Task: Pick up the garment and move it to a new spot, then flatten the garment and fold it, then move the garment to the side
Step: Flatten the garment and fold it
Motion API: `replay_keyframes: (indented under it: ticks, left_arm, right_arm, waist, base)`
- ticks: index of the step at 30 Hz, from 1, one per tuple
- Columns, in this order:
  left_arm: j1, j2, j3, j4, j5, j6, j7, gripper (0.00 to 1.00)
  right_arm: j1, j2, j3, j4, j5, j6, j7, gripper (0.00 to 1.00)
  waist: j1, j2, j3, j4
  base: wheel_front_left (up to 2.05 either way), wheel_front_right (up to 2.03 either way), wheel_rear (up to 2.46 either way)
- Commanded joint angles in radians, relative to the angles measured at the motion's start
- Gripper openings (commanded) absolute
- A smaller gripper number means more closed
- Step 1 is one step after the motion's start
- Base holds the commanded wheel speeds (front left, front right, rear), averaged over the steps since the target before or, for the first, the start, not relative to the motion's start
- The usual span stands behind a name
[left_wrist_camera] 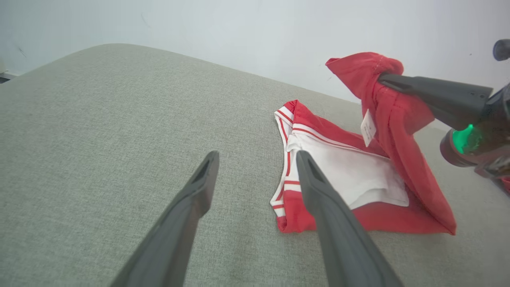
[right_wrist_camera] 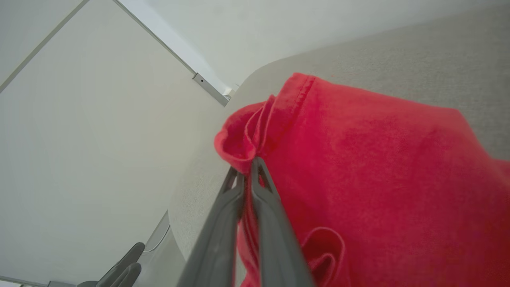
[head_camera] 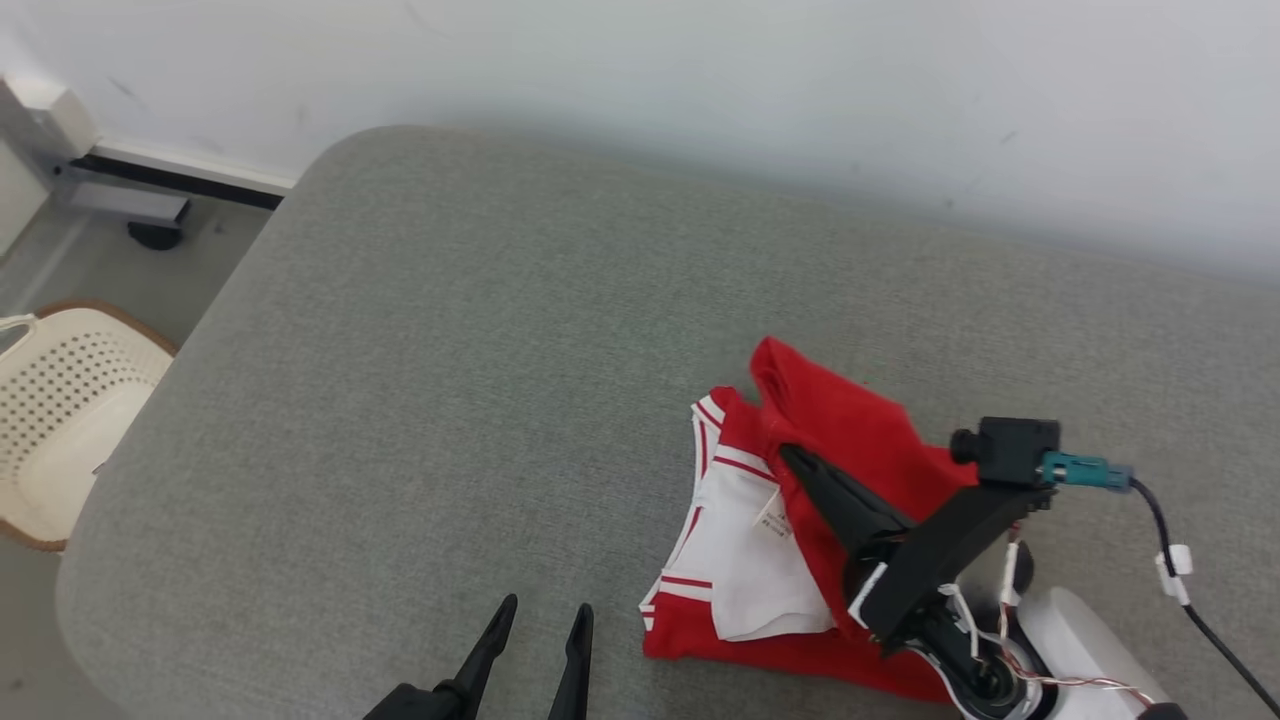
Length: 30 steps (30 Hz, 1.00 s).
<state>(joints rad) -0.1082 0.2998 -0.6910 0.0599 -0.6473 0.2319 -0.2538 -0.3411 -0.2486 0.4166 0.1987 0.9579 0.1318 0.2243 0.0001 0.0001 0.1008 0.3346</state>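
Red garment, upper fold inside tight right gripper

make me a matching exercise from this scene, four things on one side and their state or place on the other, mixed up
1 left gripper
2 right gripper
3 garment
4 basket

a on the floor, left of the grey cushion
b jaws open, holding nothing
c jaws shut on red fabric
d one end raised, the rest lying on the cushion

Pairs: 1-b, 2-c, 3-d, 4-a
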Motion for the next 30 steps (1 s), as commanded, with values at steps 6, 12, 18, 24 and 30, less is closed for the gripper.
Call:
replay_keyframes:
  ticks: [6,12,18,24,30]
  left_arm:
    - [-0.015,-0.011,0.000,0.010,0.000,-0.009,-0.007,1.00]
    - [-0.015,-0.016,0.005,0.017,0.002,-0.011,-0.009,1.00]
    - [-0.010,-0.015,0.009,0.026,0.001,-0.010,-0.010,1.00]
    - [-0.006,0.000,0.016,0.019,0.006,-0.005,-0.009,1.00]
    - [0.012,0.010,0.019,0.008,0.010,0.001,-0.009,1.00]
  right_arm:
    - [-0.032,0.033,0.034,0.055,-0.025,-0.002,0.010,0.00]
    - [-0.051,0.055,0.054,0.099,-0.026,-0.002,-0.001,0.49]
    - [-0.056,0.060,0.059,0.066,0.017,-0.002,-0.019,1.00]
    - [-0.010,-0.014,0.004,-0.011,0.036,-0.002,-0.113,1.00]
    - [0.060,-0.086,-0.008,-0.027,-0.001,-0.002,-0.171,1.00]
  waist:
    - [-0.0001,-0.0001,0.015,0.036]
    - [-0.0001,-0.0001,0.026,0.039]
    - [-0.0001,-0.0001,0.019,0.017]
    - [-0.0001,-0.0001,-0.006,-0.033]
    - [-0.0001,-0.0001,-0.031,-0.114]
  base:
    - [0.00,0.00,0.00]
    - [0.00,0.00,0.00]
    - [0.00,0.00,0.00]
    - [0.00,0.00,0.00]
    - [0.00,0.00,0.00]
